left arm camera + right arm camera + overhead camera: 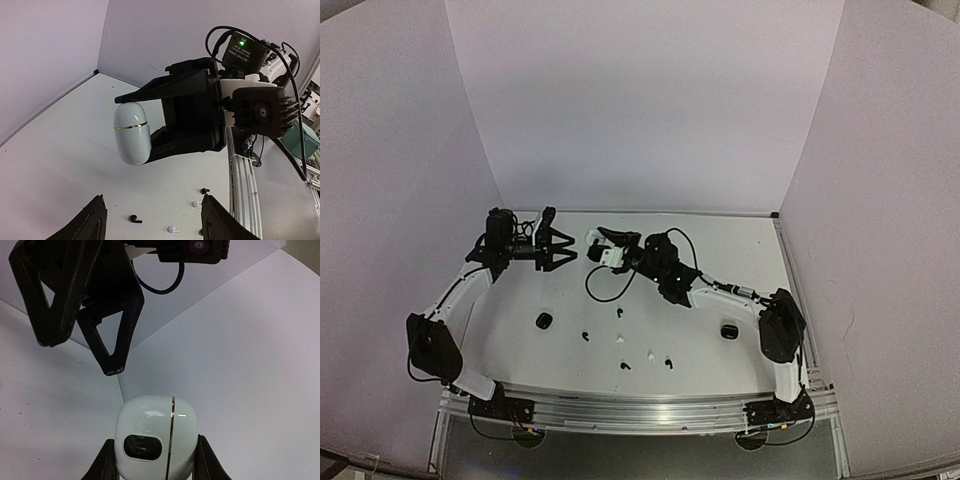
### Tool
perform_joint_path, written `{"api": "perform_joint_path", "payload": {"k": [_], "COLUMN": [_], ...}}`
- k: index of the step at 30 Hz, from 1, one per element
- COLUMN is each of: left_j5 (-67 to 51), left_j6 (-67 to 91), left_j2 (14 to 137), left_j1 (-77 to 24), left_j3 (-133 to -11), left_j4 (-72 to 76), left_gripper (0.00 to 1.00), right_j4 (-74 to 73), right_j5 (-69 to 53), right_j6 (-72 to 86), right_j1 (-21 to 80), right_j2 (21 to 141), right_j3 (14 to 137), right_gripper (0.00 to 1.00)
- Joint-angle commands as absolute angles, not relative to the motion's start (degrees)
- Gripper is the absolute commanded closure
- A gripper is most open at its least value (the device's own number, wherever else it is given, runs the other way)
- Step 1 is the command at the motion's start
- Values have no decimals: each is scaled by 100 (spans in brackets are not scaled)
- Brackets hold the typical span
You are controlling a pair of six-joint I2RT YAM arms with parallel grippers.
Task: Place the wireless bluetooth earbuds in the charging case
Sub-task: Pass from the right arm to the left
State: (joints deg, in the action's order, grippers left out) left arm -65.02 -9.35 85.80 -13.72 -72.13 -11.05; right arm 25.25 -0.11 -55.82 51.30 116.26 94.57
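white tabletop [720, 260], white walls [640, 100]: right gripper [596, 247] clamps the glossy charging case [155, 437] aloft.
rounded white shell, gold seam crossing its long axis; left gripper [155, 220] gapes empty; tiny stemmed earbuds [620, 340] lie scattered on the tabletop.

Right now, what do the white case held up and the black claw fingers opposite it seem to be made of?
The white case: probably hard glossy plastic; it shows sharp reflections and a thin metallic-looking seam line. The left claw's fingers: apparently matte black plastic, without shine, open triangular frames; whether printed or moulded is unclear.
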Motion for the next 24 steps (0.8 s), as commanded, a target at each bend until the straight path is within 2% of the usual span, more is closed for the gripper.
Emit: {"api": "perform_joint_path", "payload": {"k": [1,9,20,24], "left_j5": [-6717,-6143,-6016,-6041], "left_j6": [-1147,-376,-373,-419], "left_j2": [8594,8576,8604,8608], "left_j1": [-1482,-1642,-1711,-1734], "left_j3": [-7466,-7497,-7593,-7602], "left_j4": [-1294,-722,-906,-922], "left_gripper": [39,51,63,71], "right_j4": [2967,2962,2932,2876], "right_j5": [230,290,174,112], "right_j6": [-5998,-6230,-6382,-6389], "right_j1": [5252,5395,5474,5478], "right_j2": [11802,11864,11883,11898], "right_j3": [9849,9914,9909,9934], "right_gripper": [100,100,100,100]}}
